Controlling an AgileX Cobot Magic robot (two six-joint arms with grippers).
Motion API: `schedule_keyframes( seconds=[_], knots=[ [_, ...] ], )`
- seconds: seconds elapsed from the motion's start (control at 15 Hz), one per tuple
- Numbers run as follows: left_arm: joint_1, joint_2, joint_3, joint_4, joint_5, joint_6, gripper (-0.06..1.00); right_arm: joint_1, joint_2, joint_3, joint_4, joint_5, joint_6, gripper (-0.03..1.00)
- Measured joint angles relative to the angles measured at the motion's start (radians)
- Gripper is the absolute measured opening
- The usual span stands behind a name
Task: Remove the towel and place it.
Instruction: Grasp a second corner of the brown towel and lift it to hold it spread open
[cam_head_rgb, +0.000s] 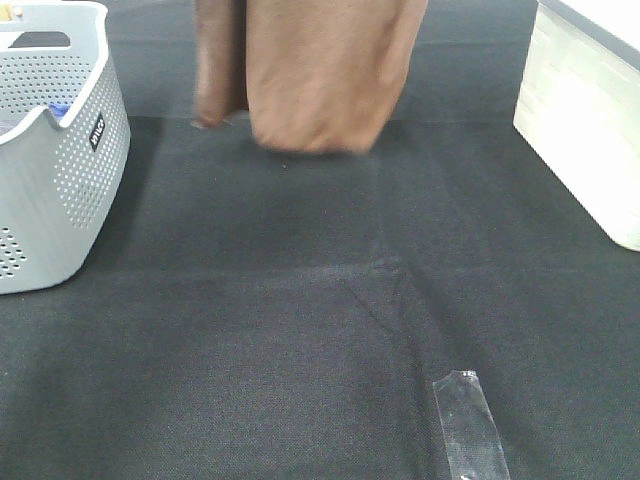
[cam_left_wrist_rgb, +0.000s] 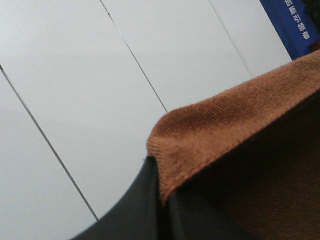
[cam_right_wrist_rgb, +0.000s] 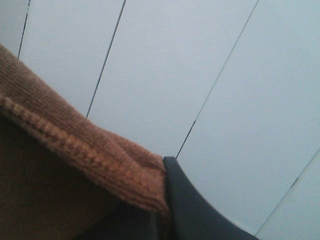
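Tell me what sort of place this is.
Probably a robot test bench set up for laundry work, not a home: a dark mat marked with a strip of clear tape, a grey perforated basket at its left side, a brown towel hanging above, and plain white panels in the wrist views.

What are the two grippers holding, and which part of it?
The reddish-brown towel: left gripper and right gripper each pinch its stitched upper edge.

Overhead looks down — wrist views upward, sharing towel.
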Motion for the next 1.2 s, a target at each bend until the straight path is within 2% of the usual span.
schedule_keyframes(
  seconds=[0.2, 0.47, 0.6, 0.73, 0.93, 1.07, 1.2],
  knots=[
    [0.022, 0.034, 0.0, 0.0, -0.02, 0.0, 0.0, 0.001, 0.033, -0.001, 0.026, -0.046, -0.005, 0.01],
    [0.058, 0.073, 0.0, 0.0, -0.12, -0.003, 0.0, 0.001, 0.069, -0.001, 0.03, -0.104, -0.006, 0.01],
    [0.064, 0.098, 0.0, 0.0, -0.161, -0.007, 0.0, 0.001, 0.088, -0.001, 0.029, -0.168, -0.006, 0.01],
    [0.077, 0.136, 0.0, 0.0, -0.257, -0.007, 0.0, 0.001, 0.116, -0.004, 0.029, -0.249, -0.006, 0.01],
    [0.094, 0.177, 0.0, 0.001, -0.345, -0.007, 0.0, 0.001, 0.15, -0.004, 0.036, -0.304, -0.006, 0.01],
    [0.1, 0.209, -0.014, 0.001, -0.383, -0.007, 0.0, 0.001, 0.173, -0.004, 0.037, -0.347, -0.006, 0.01],
    [0.109, 0.261, -0.085, 0.0, -0.394, -0.009, 0.0, 0.002, 0.196, -0.008, 0.052, -0.402, -0.006, 0.01]
  ],
)
